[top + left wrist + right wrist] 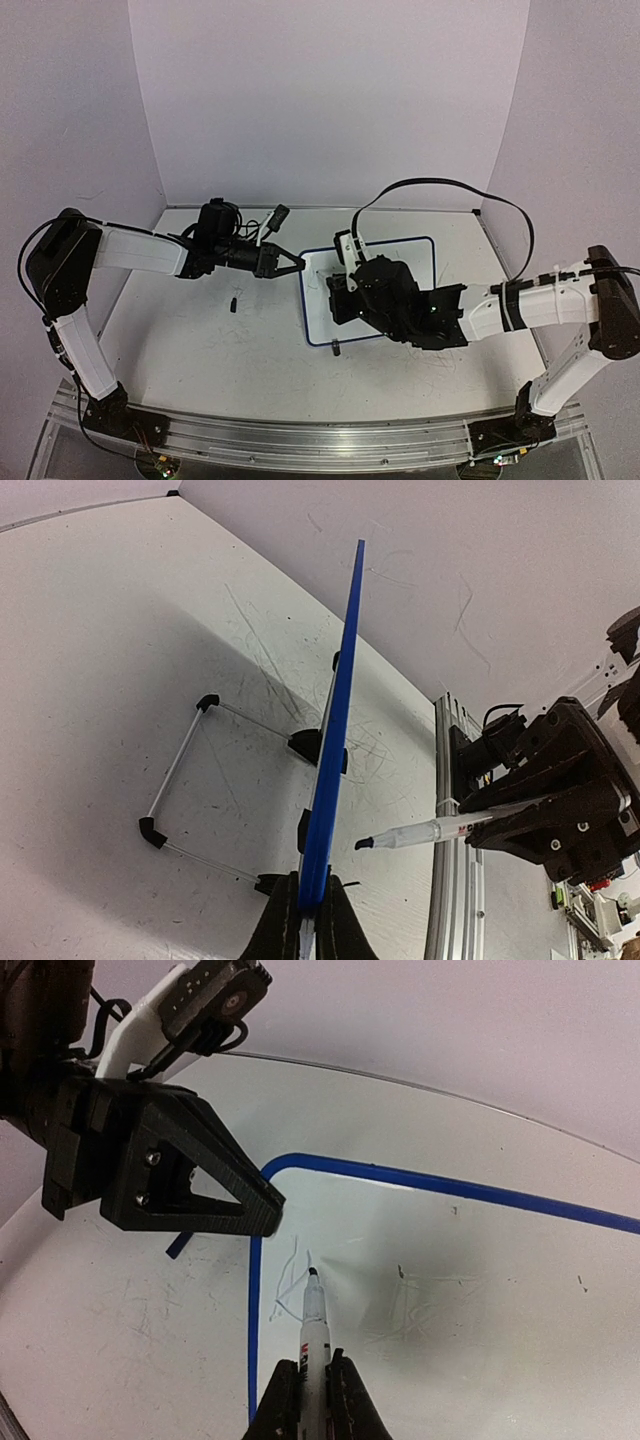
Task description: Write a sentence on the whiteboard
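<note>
The whiteboard (415, 265) has a blue frame and stands tilted on a wire stand (180, 770). My left gripper (297, 265) is shut on its left edge; the left wrist view shows the blue edge (340, 680) pinched between my left gripper's (308, 920) jaws. My right gripper (342, 292) is shut on a white marker (315, 1330). The marker's dark tip is at the board's upper left corner (290, 1175), a small gap off the surface in the left wrist view (430, 832). The sentence does not show; only a few thin faint strokes (290, 1285) lie there.
A small black piece (232, 302) lies on the scuffed tabletop left of the board. A black clip foot (335, 348) sits at the board's near edge. The left gripper's finger (200, 1190) reaches just left of the marker tip. Walls enclose the table.
</note>
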Controlling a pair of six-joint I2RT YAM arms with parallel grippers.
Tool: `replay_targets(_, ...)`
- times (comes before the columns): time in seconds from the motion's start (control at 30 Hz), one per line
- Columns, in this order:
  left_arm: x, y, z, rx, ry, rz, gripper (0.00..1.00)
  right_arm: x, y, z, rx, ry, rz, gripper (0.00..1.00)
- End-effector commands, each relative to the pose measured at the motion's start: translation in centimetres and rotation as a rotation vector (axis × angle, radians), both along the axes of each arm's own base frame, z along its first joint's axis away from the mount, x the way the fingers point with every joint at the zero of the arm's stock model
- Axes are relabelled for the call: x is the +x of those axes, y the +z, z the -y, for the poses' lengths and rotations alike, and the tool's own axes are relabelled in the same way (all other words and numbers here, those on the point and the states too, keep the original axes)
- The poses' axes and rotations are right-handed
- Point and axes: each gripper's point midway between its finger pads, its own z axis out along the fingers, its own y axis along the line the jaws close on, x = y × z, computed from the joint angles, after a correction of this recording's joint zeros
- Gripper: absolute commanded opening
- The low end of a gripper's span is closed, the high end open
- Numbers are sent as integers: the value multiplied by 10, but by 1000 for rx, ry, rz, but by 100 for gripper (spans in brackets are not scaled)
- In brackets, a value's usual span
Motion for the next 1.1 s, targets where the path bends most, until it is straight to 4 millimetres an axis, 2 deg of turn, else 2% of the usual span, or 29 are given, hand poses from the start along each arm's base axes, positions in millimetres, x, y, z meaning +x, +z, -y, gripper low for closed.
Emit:
replay_targets(0.0,-7,18,-1,-24,-18,36,0,10,24,-7,55,-33,51,0)
replay_targets(0.2,-7,19,-1,-25,-19,36,0,15,20,-7,43,-50,53,0)
replay_targets(0.5,-7,19,-1,-25,-19,38,0,23,1,9,-25,-131,32,0)
replay_targets(0.67,-7,18,-1,-24,-16,38,0,19,8,12,-6,-117,21,0)
replay_targets(0.83,-7,19,-1,-24,-16,39,0,7,26,12,87,-53,15,0)
replay_targets(0.93,-7,19,-1,-25,-17,39,0,6,20,12,74,-46,5,0)
replay_targets(1.07,-7,19,-1,-26,-19,37,0,4,12,2,60,-11,-14,0)
